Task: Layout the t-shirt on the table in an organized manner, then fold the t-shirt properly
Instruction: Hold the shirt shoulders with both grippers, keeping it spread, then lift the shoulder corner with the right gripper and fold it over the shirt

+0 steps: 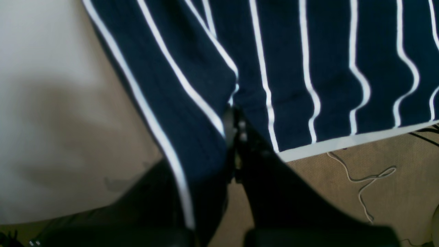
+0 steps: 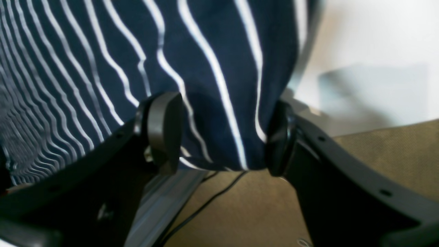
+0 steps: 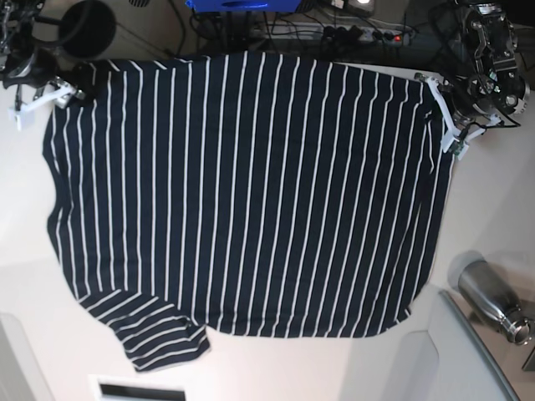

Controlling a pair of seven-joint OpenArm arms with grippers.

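T-shirt (image 3: 242, 192) flat across table (image 3: 493, 200)

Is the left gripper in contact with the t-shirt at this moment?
Touching. In the left wrist view the left gripper is shut with its fingertips pinched on the hem edge of the t-shirt, striped fabric draping over one finger.

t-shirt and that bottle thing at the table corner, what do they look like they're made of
t-shirt: soft knit fabric, probably cotton jersey, matte; it ripples and drapes limp over the table edge.
Bottle: looks like brushed stainless steel, with a grey sheen and bright highlights.
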